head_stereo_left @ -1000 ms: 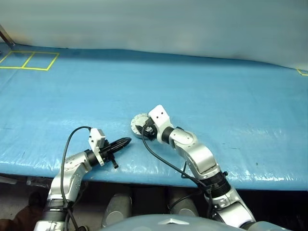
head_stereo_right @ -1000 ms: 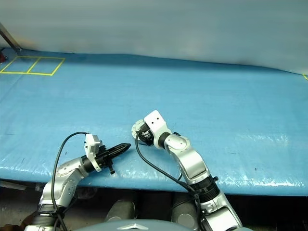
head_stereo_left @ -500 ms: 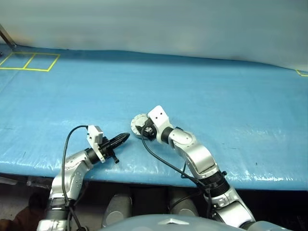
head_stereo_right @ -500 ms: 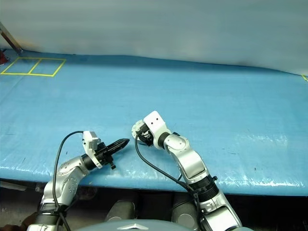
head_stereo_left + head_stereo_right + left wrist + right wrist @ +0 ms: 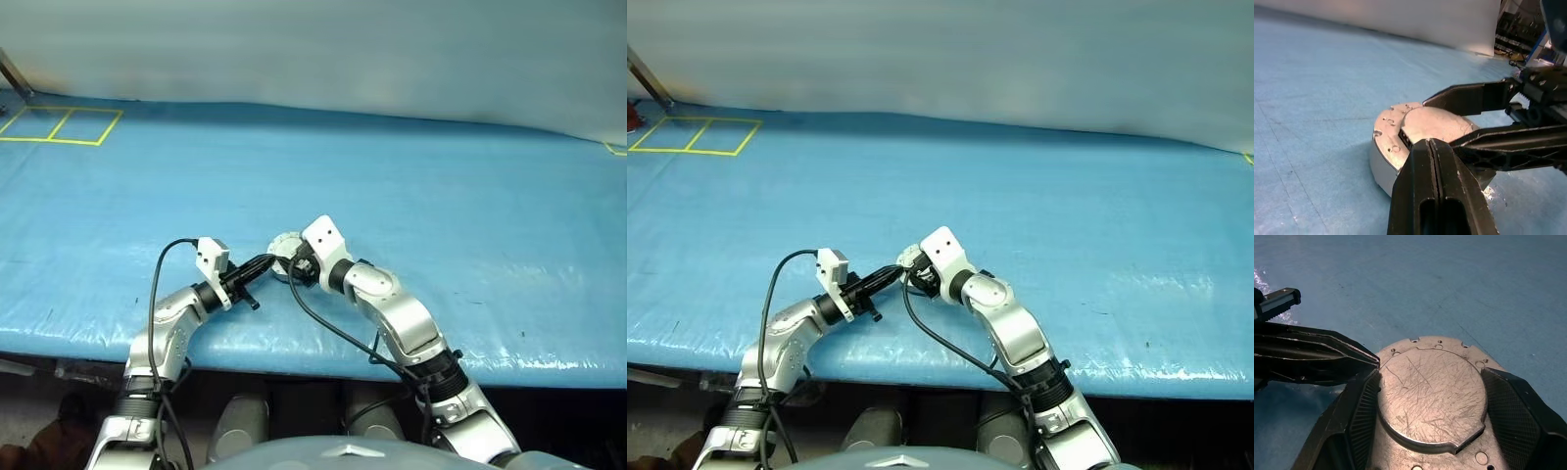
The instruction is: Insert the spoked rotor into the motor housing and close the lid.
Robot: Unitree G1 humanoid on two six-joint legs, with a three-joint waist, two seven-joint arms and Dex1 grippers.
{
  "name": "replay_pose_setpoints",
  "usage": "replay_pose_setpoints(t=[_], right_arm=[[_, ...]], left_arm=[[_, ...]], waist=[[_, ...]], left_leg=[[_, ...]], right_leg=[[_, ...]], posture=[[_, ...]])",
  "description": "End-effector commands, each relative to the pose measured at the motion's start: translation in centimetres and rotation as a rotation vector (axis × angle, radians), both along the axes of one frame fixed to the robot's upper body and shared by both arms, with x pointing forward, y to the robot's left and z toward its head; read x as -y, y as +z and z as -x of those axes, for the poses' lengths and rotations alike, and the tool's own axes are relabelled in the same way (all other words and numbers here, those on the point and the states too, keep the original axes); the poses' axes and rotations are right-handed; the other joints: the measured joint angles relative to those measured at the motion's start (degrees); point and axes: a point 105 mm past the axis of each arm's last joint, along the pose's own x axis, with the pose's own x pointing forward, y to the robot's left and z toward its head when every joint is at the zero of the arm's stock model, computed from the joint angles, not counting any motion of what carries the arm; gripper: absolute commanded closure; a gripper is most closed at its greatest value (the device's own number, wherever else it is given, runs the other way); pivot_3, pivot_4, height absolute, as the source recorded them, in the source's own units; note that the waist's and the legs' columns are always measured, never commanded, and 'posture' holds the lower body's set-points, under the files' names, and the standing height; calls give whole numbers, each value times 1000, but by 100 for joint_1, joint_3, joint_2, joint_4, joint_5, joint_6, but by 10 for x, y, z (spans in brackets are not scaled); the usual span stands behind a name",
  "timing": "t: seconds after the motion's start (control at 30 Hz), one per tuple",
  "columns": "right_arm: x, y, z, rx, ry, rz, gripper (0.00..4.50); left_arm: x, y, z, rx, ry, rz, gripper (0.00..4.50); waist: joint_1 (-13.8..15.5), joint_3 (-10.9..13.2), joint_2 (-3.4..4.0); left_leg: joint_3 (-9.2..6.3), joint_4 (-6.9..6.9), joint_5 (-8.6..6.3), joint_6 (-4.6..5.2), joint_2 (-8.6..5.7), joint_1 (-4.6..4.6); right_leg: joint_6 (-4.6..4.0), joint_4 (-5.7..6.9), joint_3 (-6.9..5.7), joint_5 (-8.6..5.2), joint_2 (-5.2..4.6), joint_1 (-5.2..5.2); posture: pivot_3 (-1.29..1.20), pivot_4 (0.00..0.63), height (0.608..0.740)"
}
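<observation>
The right hand (image 5: 1430,431) reaches forward and to the left over the near part of the blue tabletop (image 5: 441,196), angled a little downward, its two black fingers (image 5: 1525,406) spread wide and set on either side of the motor housing's raised round lid, which they clasp at its edges. The housing is a low round silver-grey piece resting on the tabletop near its front edge, roughly in front of the robot's middle; its top is covered by a scratched round metal lid (image 5: 1437,122) with small holes along the rim, so nothing of the inside can be seen. The left hand (image 5: 1434,147) lies about level and points forward and to the right, with its fingers pressed together into one narrow black wedge and holding nothing; its tip sits at the housing's near-left edge, right beside the right hand's inner finger, and whether it actually touches the metal cannot be told. The left arm bends at the elbow, with a black cable looping over the wrist. Against a second ago, the left hand has come forward and rightward from a spot well apart from the housing, near the tabletop's front edge, up to the housing's side, while the right hand and the housing have kept their place.
</observation>
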Motion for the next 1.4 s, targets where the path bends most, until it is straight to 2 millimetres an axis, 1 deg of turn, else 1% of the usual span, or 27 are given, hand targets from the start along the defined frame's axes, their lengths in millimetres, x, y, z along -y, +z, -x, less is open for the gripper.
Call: replay_pose_setpoints(t=[0.03,0.13,0.27,0.37,0.43,0.5,0.53,0.63,0.7,0.77,0.83,0.9,1.0,1.07,1.13,1.27,1.4], right_arm=[[16,-22,-1,-66,-69,58,1532],[18,-21,0,-65,-75,53,1532],[17,-19,1,-65,-68,36,1532],[15,-13,4,-51,-30,3,1532],[15,-10,5,-37,-21,-2,773],[15,-6,6,-25,-12,-10,156],[15,-1,5,-10,-23,-25,35],[18,19,3,38,-51,-109,35],[25,34,3,22,-86,-213,35],[34,40,5,-23,-111,-295,35],[42,37,7,-87,-140,-355,35],[52,27,8,-173,-187,-406,35],[57,13,17,-309,-197,-509,35],[57,4,21,-386,-207,-560,35],[56,-5,23,-482,-211,-667,35],[46,-4,25,-586,-163,-841,35],[42,-7,22,-658,-160,-935,35]], left_arm=[[5,-11,-1,-14,1,-66,4500],[6,-17,1,-22,-2,-100,4500],[8,-18,4,-12,-20,-118,4500],[9,-16,5,-10,-22,-105,4500],[11,-14,7,-13,-34,-80,4500],[13,-12,9,-14,-44,-53,4500],[14,-11,10,-11,-49,-44,4500],[16,-9,11,-6,-52,-26,4500],[16,-9,12,-6,-51,-25,4500],[17,-9,12,-7,-53,-24,4500],[17,-10,12,-7,-53,-22,4500],[17,-9,13,-5,-53,-21,4500],[17,-10,13,-3,-53,-20,4500],[18,-10,14,-1,-54,-20,4500],[19,-10,14,2,-55,-22,4500],[18,-11,15,3,-51,-29,4500],[17,-12,16,10,-41,-40,4500]], waist=[[13,-3,5],[41,-15,6],[53,-31,10],[59,-34,13],[60,-34,13],[58,-34,13],[58,-34,13],[69,-33,14],[72,-32,15],[85,-31,16],[96,-31,17],[101,-31,17],[102,-28,20],[100,-26,24],[95,-20,35],[96,-16,41],[87,-16,42]], left_leg=[[0,0,0,0,0,0],[1,1,0,-1,-1,1],[1,0,-2,-2,-2,2],[1,-1,-2,-3,-4,1],[1,-4,-2,-3,-5,-2],[1,-9,-2,-3,-5,-5],[2,-12,-2,-3,-5,-6],[1,-18,-2,-3,-5,-13],[-1,-17,-2,-2,-6,-34],[-7,-12,-1,-1,-8,-59],[-9,-13,-1,-1,-9,-59],[-9,-13,-1,-1,-9,-58],[-11,-14,-2,-1,-7,-58],[-10,-14,-2,-1,-7,-58],[-8,-14,-2,-1,-7,-58],[-10,-14,-2,-1,-6,-59],[-10,-15,-2,-1,-6,-58]], right_leg=[[0,0,0,0,-1,1],[1,-4,0,0,-4,-2],[1,-6,-1,-1,-8,-3],[2,-9,-1,-1,-9,-4],[2,-11,-1,-1,-11,-4],[2,-14,-2,-2,-11,-4],[2,-14,-2,-2,-11,-3],[0,-15,-4,-5,-11,-8],[2,-16,-4,-5,-11,-28],[6,-16,-6,-3,-10,-45],[6,-19,-7,-3,-10,-43],[6,-19,-9,-4,-10,-43],[3,-19,-11,-6,-10,-43],[3,-20,-11,-6,-10,-43],[3,-19,-10,-6,-10,-43],[2,-21,-13,-7,-10,-42],[3,-24,-14,-7,-10,-40]], posture=[[0,150,740],[0,150,740],[0,150,740],[0,150,740],[0,150,740],[0,150,740],[0,150,740],[0,150,740],[0,150,740],[0,150,740],[0,150,740],[0,150,740],[0,150,740],[0,150,740],[0,150,740],[0,150,740],[0,150,740]])
